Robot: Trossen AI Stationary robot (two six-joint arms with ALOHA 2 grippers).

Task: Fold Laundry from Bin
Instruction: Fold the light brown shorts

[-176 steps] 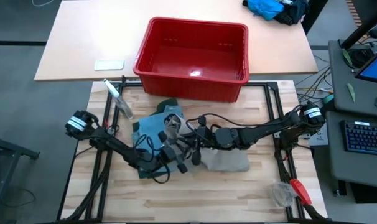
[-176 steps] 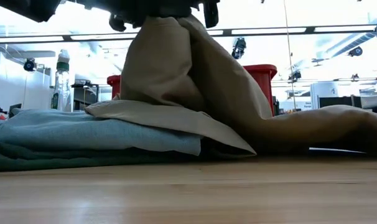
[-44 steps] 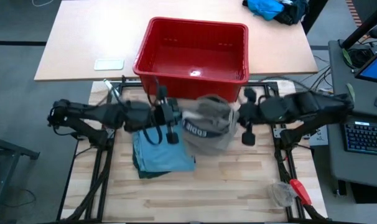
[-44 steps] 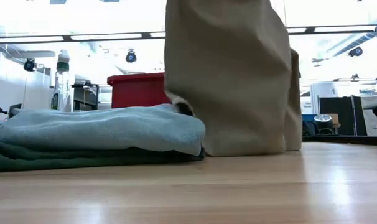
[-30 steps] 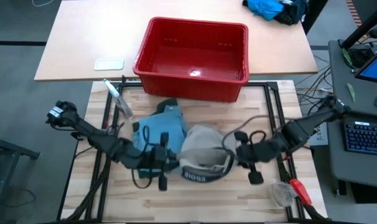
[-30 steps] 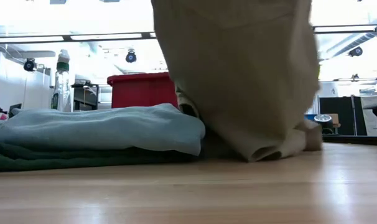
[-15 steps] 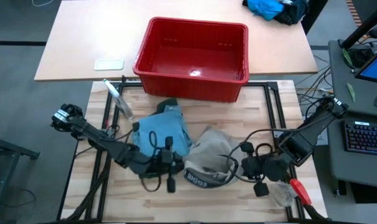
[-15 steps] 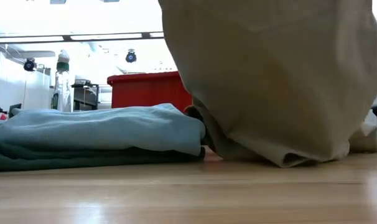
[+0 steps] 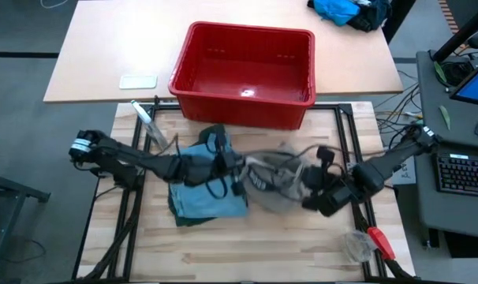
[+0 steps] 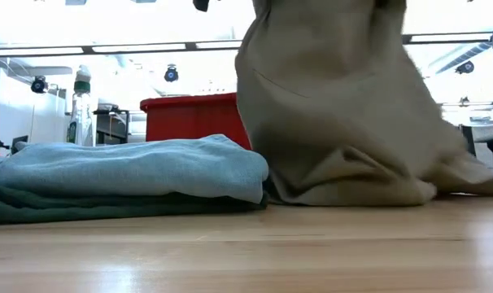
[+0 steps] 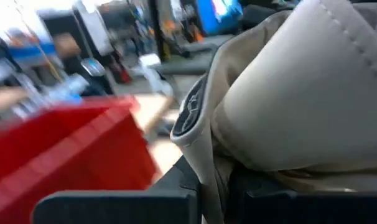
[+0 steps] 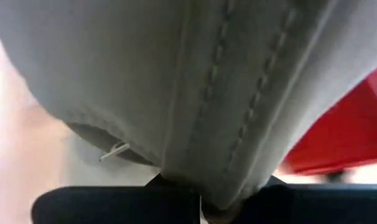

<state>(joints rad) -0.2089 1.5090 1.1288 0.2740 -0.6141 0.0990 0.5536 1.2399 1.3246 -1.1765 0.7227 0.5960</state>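
In the low view the khaki garment (image 10: pixel 344 114) runs off the top edge, hiding both grippers that hold it. The red bin (image 10: pixel 194 118) shows only partly behind it and the folded blue denim (image 10: pixel 133 167). The left wrist view's background is smeared.

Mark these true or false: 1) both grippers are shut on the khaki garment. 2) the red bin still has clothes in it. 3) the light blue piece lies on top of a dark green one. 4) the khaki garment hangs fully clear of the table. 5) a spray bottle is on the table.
1) True. The left gripper and right gripper each pinch the khaki garment along an edge.
2) False. The red bin shows only its bare floor.
3) True. The light blue piece rests on the dark green piece, left of the khaki one.
4) False. Its lower end rests bunched on the table.
5) True. A spray bottle lies near the bin's left corner.
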